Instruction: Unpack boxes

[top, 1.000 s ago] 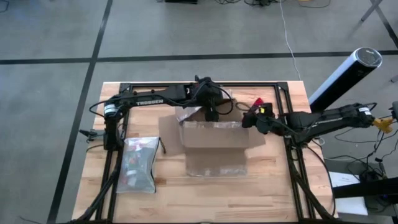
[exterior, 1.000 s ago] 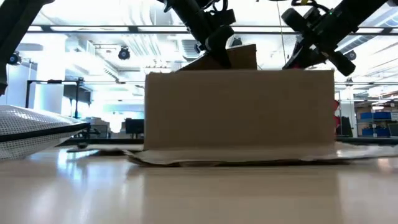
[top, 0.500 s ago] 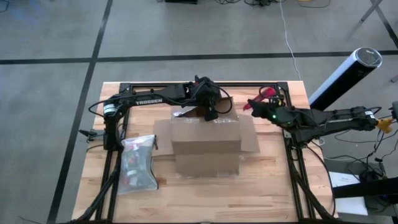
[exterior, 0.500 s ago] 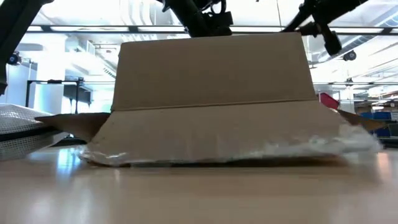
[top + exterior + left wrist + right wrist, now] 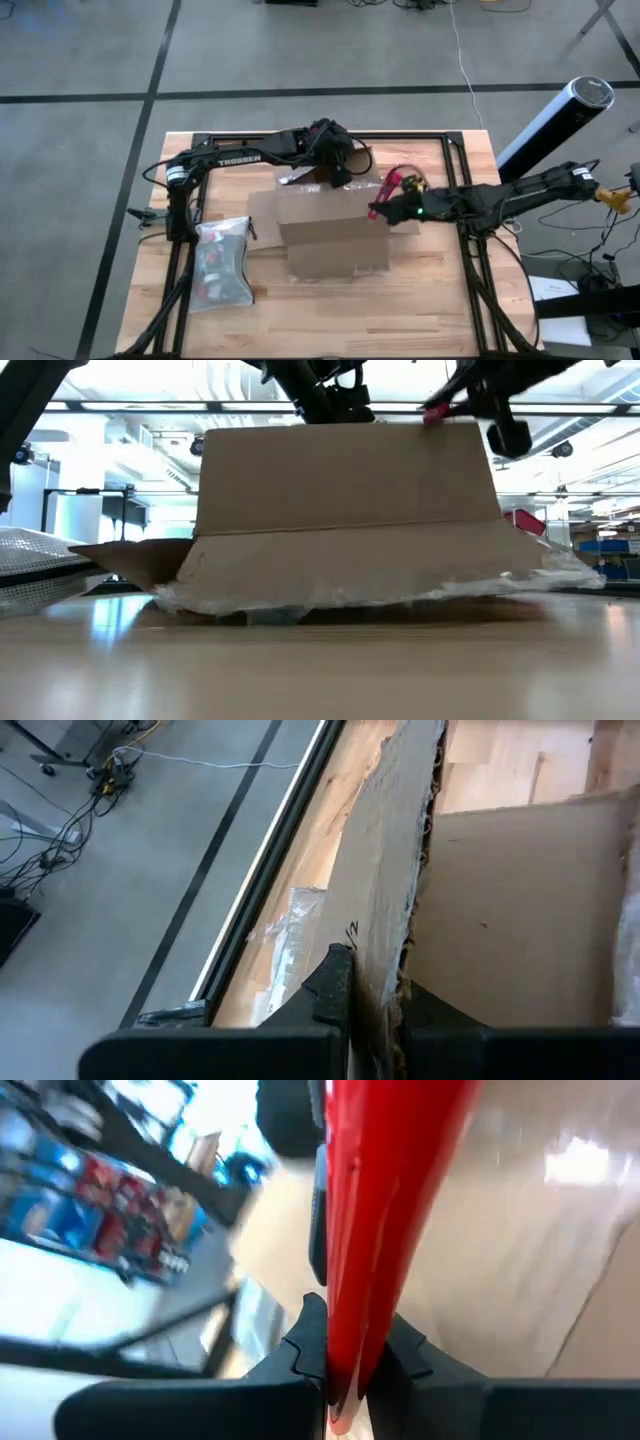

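Wooden worktop (image 5: 440,320): cardboard box (image 5: 335,230) mid-worktop. Left gripper (image 5: 370,995) jaws clamped on its rear flap (far edge); right gripper (image 5: 345,1365) jaws clamp red knife (image 5: 385,1200).

We see our right gripper (image 5: 345,1370) at the near edge, its two dark fingers (image 5: 308,1342) pressed tight against a long, glossy red plastic tool (image 5: 385,1200) that runs away from the camera. Beyond and beside the tool lies the pale brown cardboard box (image 5: 520,1250), its surface catching a bright glare. On the other side, blurred shelving with blue and red items (image 5: 95,1210) fills the background.
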